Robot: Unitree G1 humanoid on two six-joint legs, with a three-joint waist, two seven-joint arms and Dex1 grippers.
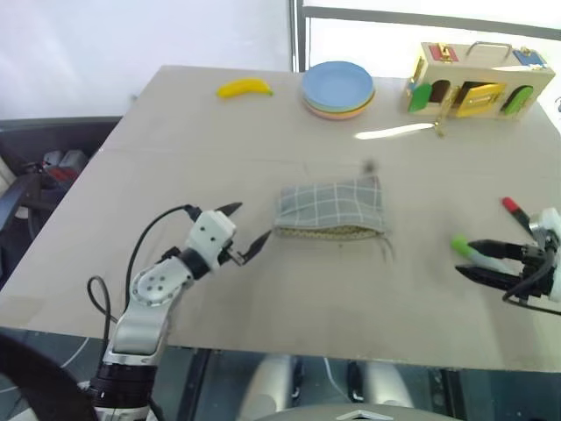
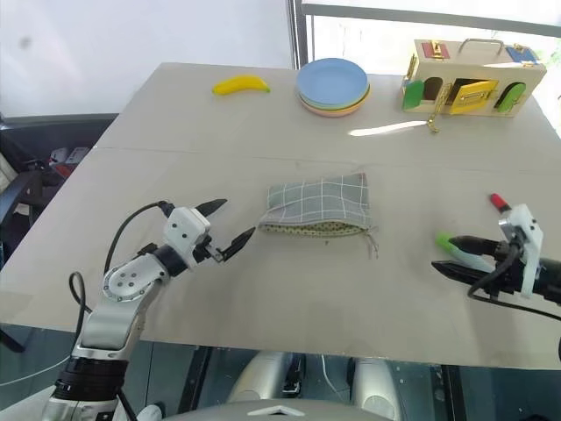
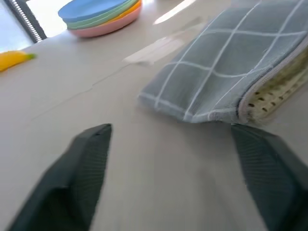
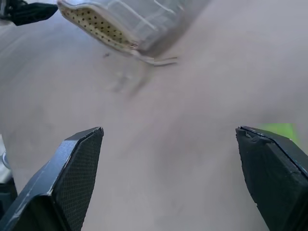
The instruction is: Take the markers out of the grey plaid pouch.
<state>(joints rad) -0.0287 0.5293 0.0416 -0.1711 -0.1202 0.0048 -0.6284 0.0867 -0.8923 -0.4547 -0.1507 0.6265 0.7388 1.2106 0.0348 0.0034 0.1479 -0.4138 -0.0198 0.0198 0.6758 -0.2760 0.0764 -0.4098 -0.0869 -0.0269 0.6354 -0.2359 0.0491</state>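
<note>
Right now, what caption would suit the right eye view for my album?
Both tools open, left and right, beside the grey plaid pouch; green-ended marker lies out on the table.

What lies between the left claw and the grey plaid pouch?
Nothing: in the head views only bare table separates the open left claw from the grey plaid pouch; the left wrist view shows the same gap.

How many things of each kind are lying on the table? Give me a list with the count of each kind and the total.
Markers: 2, green-ended and red-ended
Grey plaid pouch: 1
Banana: 1
Stack of plates: 1
Wooden latch box: 1
Total: 6
</note>
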